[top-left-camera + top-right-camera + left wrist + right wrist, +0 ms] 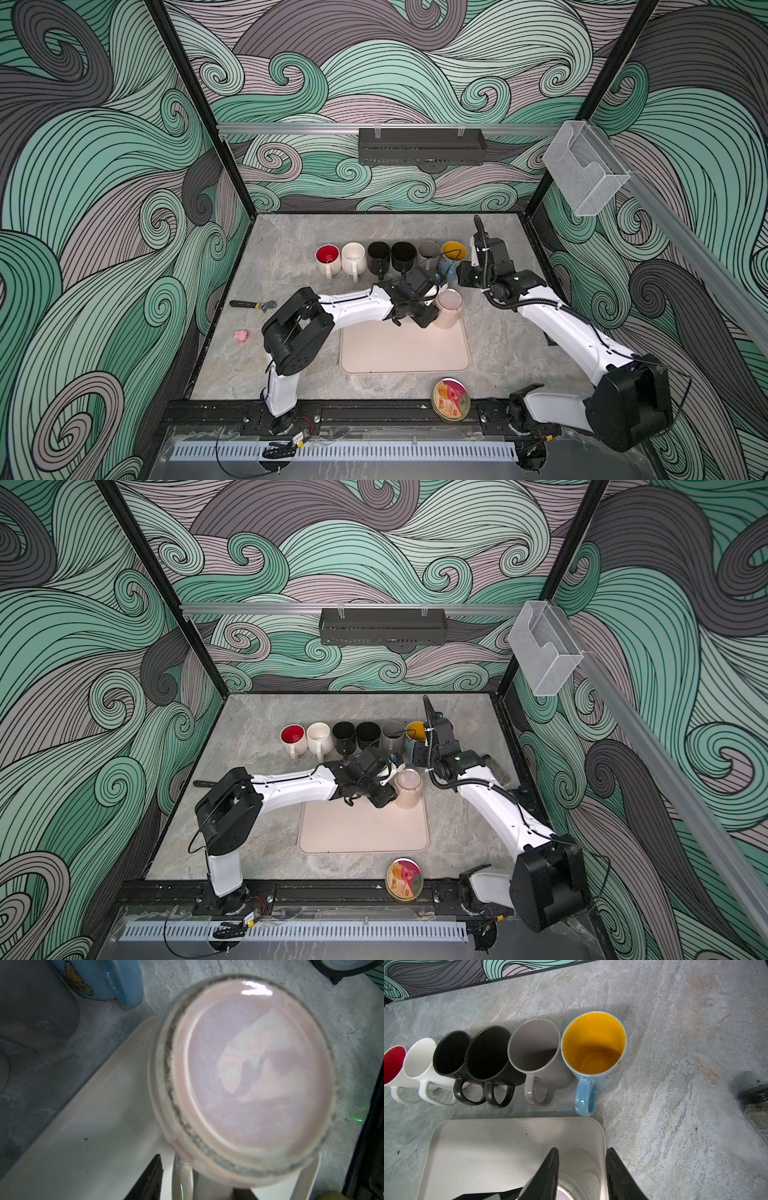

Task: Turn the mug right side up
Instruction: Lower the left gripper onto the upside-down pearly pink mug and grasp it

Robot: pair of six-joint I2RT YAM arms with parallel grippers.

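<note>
Front edge of counter [257, 374]: round tin [451, 400] with a fruit-print lid, lying flat.

Mid-counter: beige tray [395, 353], rounded corners, a few dark specks on it.

Tray's far right corner: mug [449, 307], upside down, rim on the tray and base up. Pale pink body with a pearly sheen. The base is a glossy, shallow recessed disc catching a white glare. The unglazed foot ring around it is gritty and speckled dark. The handle [182, 1176] points toward the left arm.

Left hand [198, 1186]: at the mug's side, one finger on each side of the handle. Fingers are apart, and a strip of tray shows between one finger and the handle. No clamp visible.

Right hand [583, 1153]: hovers just behind the mug, above its base. Fingers are apart, with nothing gripped.

Beyond the tray: a row of upright mugs, handles toward the front. They are a red-lined mug [327, 255], a white mug [353, 254], two black mugs [378, 253], a grey mug [428, 251] and a blue mug [593, 1043] with a yellow inside.

Far left, well apart: adjustable wrench [253, 304].
</note>
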